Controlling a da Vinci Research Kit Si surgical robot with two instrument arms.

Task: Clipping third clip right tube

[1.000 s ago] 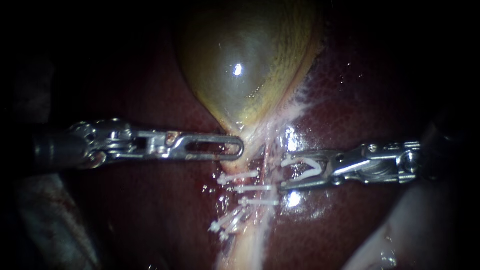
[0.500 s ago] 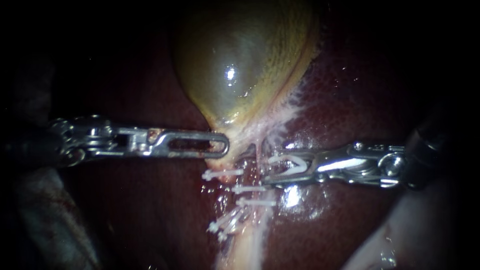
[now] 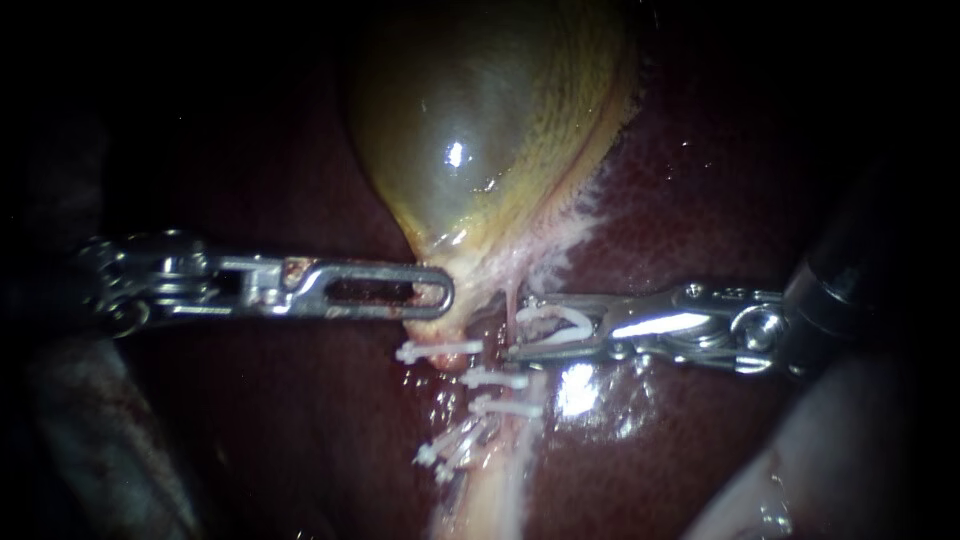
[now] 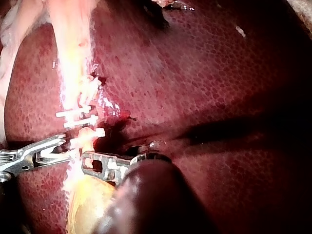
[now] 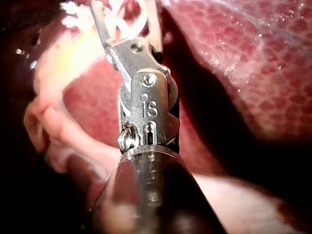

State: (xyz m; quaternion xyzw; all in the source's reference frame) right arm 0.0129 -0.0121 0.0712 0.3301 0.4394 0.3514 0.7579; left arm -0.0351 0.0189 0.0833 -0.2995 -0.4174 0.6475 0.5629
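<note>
The yellow-green gallbladder (image 3: 480,130) lies on the dark red liver (image 3: 700,200). My left instrument (image 3: 438,296) is shut on the gallbladder's neck and holds it to the left. A thin pink tube (image 3: 512,298) runs down from the neck. My right instrument (image 3: 512,330) has its jaws open, carrying an open white clip (image 3: 560,325), and its tips reach this tube just above the white clips (image 3: 495,380) that sit on it. Whether the tube lies between the jaws I cannot tell. The left wrist view shows both instruments, right (image 4: 66,148) and left (image 4: 97,163), meeting at the tube. The right wrist view shows the right instrument's open jaws (image 5: 124,12).
More white clips (image 3: 438,350) (image 3: 450,445) sit on pale tissue to the left and lower left. A pale stalk of tissue (image 3: 490,490) runs down from the clipped area. Wet liver surface lies around both shafts.
My left instrument has drawn the gallbladder's neck leftward. My right instrument has advanced left with its jaws open until its tips reach the tube.
</note>
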